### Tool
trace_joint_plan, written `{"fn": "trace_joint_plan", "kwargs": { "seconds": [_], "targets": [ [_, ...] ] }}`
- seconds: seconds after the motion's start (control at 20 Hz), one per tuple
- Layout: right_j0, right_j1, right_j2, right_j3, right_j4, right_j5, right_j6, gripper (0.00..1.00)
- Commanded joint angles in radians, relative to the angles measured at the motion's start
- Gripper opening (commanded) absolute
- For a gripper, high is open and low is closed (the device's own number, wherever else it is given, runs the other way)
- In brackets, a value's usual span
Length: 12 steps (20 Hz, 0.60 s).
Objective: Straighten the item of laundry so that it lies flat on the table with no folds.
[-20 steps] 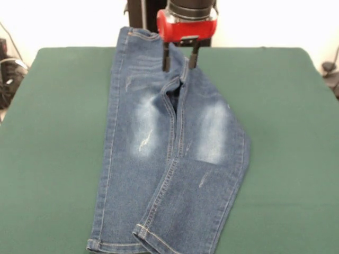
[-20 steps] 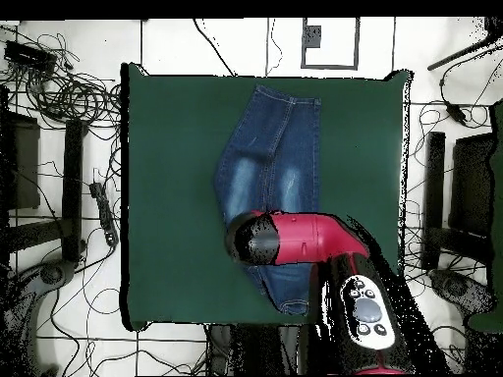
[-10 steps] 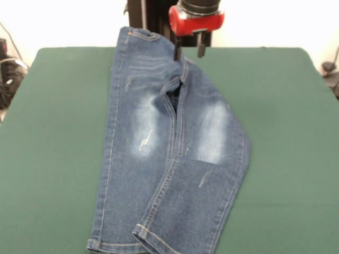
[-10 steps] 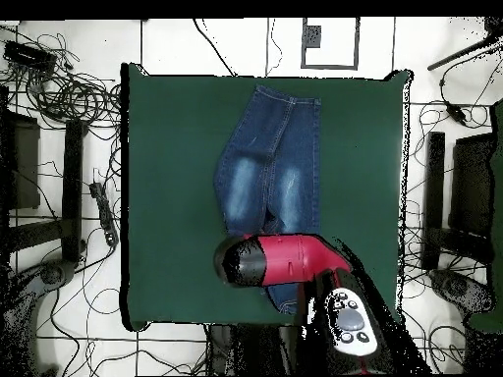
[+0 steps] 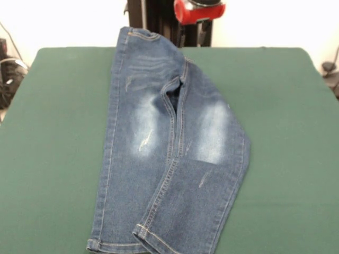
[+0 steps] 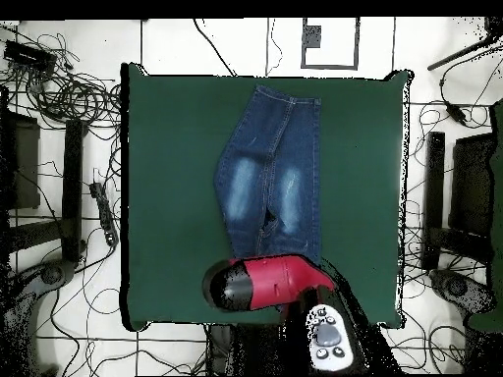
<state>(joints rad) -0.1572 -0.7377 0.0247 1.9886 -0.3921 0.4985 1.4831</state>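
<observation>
The item of laundry [image 5: 169,148], small blue jeans with whitish thigh patches, lies lengthwise on the green table [image 5: 53,132]. Its waistband reaches the far edge. The right leg bends inward, creased across below the knee, and overlaps the left leg at the hems near the front edge. My gripper [image 5: 193,41] hangs above the far edge just right of the waistband, clear of the cloth, open and empty. In the overhead view the jeans [image 6: 270,177] run up the table [image 6: 167,196], and the red arm [image 6: 270,285] covers their waist end and hides the gripper.
The dark pedestal [image 5: 153,21] stands behind the waistband. Cables [image 6: 69,98] and dark chairs [image 6: 457,196] surround the table on the tiled floor. Bare green top lies on both sides of the jeans.
The gripper has moved off the waist area and drawn back toward the pedestal, empty. The jeans have not moved.
</observation>
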Motion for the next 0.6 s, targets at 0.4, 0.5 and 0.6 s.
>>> {"fn": "trace_joint_plan", "kwargs": {
  "seconds": [0.4,0.5,0.6],
  "targets": [
    [0.159,0.042,-0.123,0.067,-0.142,-0.192,0.225,1.0],
    [0.202,0.057,-0.168,0.046,-0.162,-0.225,0.246,1.0],
    [0.234,0.072,-0.203,0.038,-0.162,-0.26,0.266,1.0]
  ]
}}
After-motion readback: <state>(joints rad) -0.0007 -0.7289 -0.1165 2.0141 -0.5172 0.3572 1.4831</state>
